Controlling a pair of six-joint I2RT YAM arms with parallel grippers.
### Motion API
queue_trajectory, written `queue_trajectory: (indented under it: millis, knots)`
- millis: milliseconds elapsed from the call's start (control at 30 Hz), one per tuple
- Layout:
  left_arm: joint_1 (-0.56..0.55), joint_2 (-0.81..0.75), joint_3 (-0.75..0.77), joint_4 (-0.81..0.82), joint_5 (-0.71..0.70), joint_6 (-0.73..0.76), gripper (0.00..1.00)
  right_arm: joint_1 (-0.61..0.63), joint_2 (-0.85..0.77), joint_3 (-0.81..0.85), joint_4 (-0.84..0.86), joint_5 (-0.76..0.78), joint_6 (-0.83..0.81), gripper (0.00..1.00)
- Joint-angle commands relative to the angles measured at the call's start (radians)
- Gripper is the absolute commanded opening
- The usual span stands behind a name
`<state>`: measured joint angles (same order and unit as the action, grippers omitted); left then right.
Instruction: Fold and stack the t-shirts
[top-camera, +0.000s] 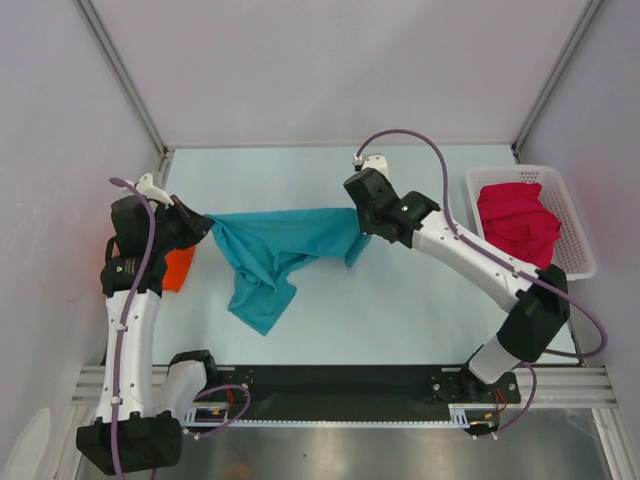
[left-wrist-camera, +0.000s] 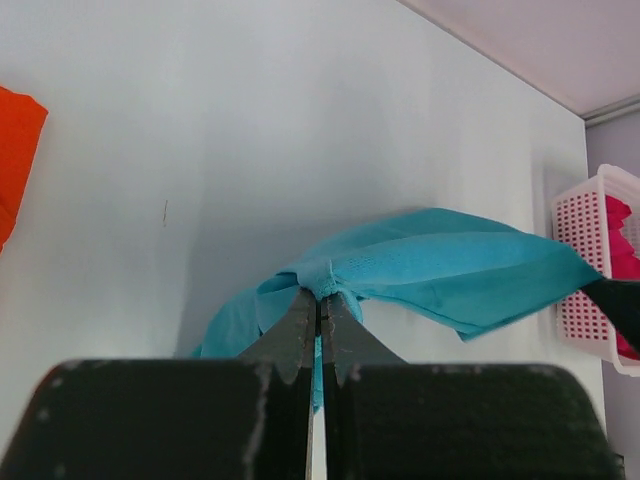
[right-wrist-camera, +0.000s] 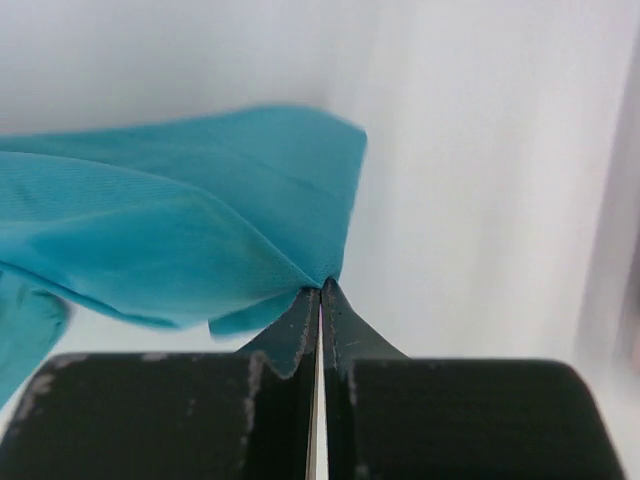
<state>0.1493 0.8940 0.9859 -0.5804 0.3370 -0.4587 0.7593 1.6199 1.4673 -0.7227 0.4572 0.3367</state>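
Observation:
The teal t-shirt (top-camera: 285, 240) hangs stretched between my two grippers above the table, and a loose part of it droops to the table near the front. My left gripper (top-camera: 205, 226) is shut on its left end; in the left wrist view the cloth (left-wrist-camera: 450, 265) bunches at the closed tips (left-wrist-camera: 320, 292). On the shirt's right edge my right gripper (top-camera: 358, 215) is shut, with a fold of teal (right-wrist-camera: 180, 230) pinched at its tips (right-wrist-camera: 321, 285). The orange t-shirt (top-camera: 178, 268) lies at the table's left edge by the left arm. A magenta t-shirt (top-camera: 517, 222) sits crumpled in the basket.
A white slotted basket (top-camera: 572, 215) stands at the table's right edge, also seen in the left wrist view (left-wrist-camera: 580, 260). Grey walls with metal frame posts close in the table on the left, back and right. The arm bases sit on a black rail at the front edge.

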Motion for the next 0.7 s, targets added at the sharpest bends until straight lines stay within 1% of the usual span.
queue_trajectory:
  millis: [0, 167, 300, 367, 467, 500, 567, 600, 633, 667]
  knots:
    - [0.012, -0.044, 0.102, -0.048, 0.056, 0.034, 0.00, 0.052, -0.130, 0.106, -0.084, 0.176, 0.016, 0.00]
    - [0.012, -0.073, 0.203, -0.101, 0.062, 0.014, 0.00, 0.109, -0.219, 0.166, -0.142, 0.274, 0.035, 0.00]
    - [0.012, -0.083, 0.295, -0.134, 0.069, -0.017, 0.00, 0.166, -0.259, 0.232, -0.190, 0.351, 0.070, 0.00]
    - [0.012, -0.073, 0.356, -0.145, 0.085, -0.032, 0.00, 0.172, -0.273, 0.245, -0.204, 0.357, 0.071, 0.00]
    - [0.012, -0.035, 0.395, -0.145, 0.099, -0.046, 0.00, 0.152, -0.273, 0.243, -0.199, 0.359, 0.056, 0.00]
    - [0.012, -0.014, 0.387, -0.124, 0.096, -0.051, 0.00, 0.129, -0.266, 0.237, -0.196, 0.319, 0.055, 0.00]
    - [0.015, 0.019, 0.334, -0.090, 0.106, -0.066, 0.00, 0.031, -0.236, 0.190, -0.175, 0.243, 0.051, 0.00]
    - [0.016, 0.057, 0.307, -0.041, 0.114, -0.070, 0.00, -0.004, -0.226, 0.161, -0.158, 0.141, 0.053, 0.00]
    - [0.018, 0.077, 0.277, -0.010, 0.119, -0.078, 0.00, -0.067, -0.207, 0.130, -0.109, 0.094, 0.053, 0.00]
    - [0.018, 0.100, 0.222, 0.014, 0.112, -0.083, 0.00, -0.090, -0.190, 0.072, -0.086, 0.053, 0.053, 0.00]
